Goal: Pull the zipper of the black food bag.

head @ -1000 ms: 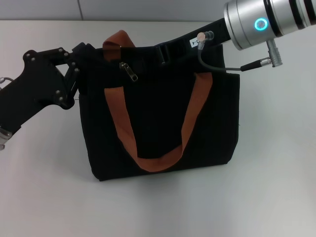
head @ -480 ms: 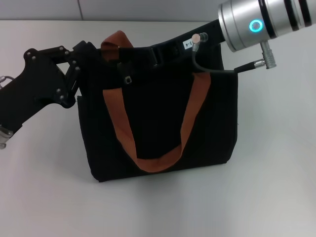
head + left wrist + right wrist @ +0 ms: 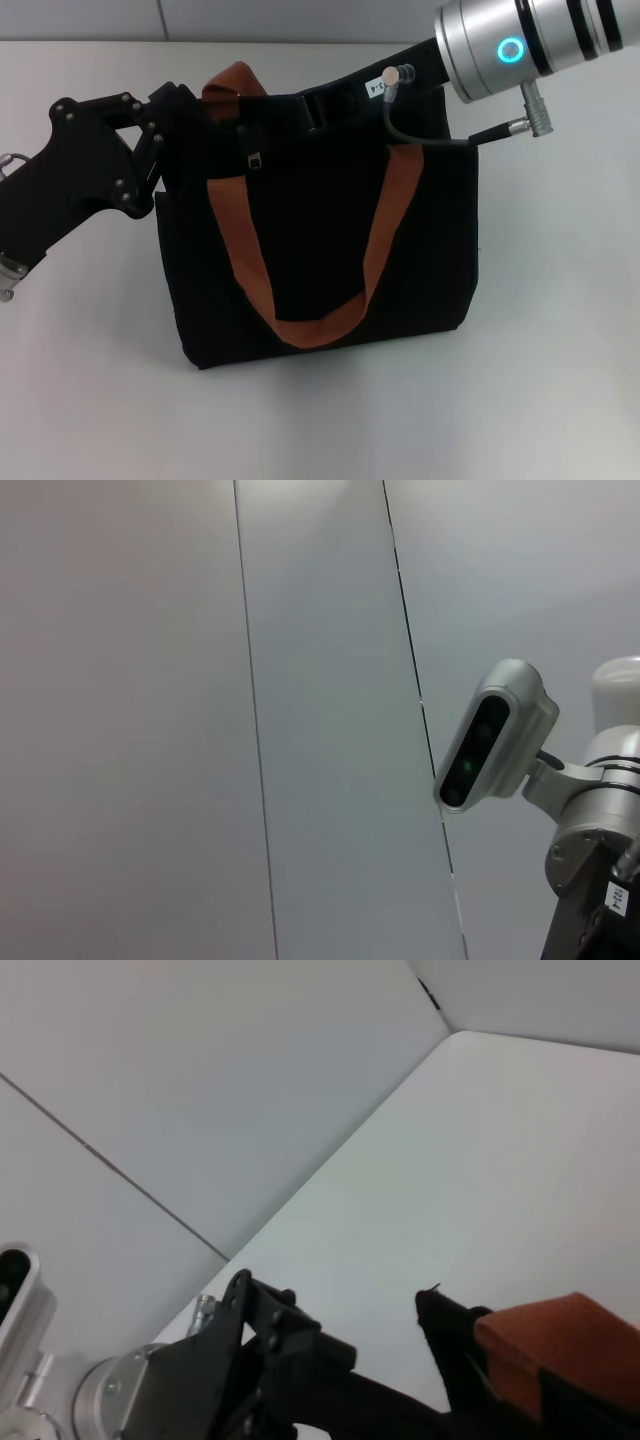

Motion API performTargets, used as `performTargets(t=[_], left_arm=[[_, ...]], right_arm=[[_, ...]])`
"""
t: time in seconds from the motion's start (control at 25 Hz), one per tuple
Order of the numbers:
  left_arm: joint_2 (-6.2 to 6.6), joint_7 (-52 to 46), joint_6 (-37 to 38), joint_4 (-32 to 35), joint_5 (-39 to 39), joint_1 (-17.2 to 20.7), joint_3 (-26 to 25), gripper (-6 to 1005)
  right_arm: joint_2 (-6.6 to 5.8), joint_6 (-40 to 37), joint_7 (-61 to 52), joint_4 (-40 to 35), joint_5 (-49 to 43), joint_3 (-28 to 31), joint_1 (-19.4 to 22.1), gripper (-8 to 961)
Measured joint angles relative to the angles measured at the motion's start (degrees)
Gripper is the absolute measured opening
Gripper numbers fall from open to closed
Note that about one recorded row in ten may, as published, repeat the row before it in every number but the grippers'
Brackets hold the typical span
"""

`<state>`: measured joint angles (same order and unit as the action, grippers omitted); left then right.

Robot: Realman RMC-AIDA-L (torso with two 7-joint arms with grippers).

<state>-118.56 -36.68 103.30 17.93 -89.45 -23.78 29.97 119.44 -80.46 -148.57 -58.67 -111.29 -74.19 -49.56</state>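
1. Zipper point(image 3: 257, 159): small metal pull on the bag's top edge, upper left-centre of head view, just right of the rear strap.
2. Black food bag point(image 3: 320, 250): stands upright mid-frame on the white worktop point(image 3: 560, 330); front orange-brown handle point(image 3: 310, 270) hangs in a U over its face, 2nd handle point(image 3: 232, 82) sticks up at top left.
3. Left claw point(image 3: 172, 112): at the bag's upper left corner, black linkage against the fabric; closed on the bag.
4. Right claw point(image 3: 300, 108): reaches in from upper right along the bag's top edge, tips lost against the black fabric near the zipper; state can't tell.
5. Right wrist view: orange strap point(image 3: 560, 1345) and left arm's black linkage point(image 3: 270, 1350) low in frame.
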Motion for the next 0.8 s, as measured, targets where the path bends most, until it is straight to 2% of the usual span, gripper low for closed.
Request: performTargets(t=[0.8], left_arm=[[0.00, -0.10, 0.35, -0.09, 0.11, -0.10, 0.00, 71]], right_arm=[[-0.09, 0.83, 2.43, 3.49, 3.64, -1.32, -0.21, 209]])
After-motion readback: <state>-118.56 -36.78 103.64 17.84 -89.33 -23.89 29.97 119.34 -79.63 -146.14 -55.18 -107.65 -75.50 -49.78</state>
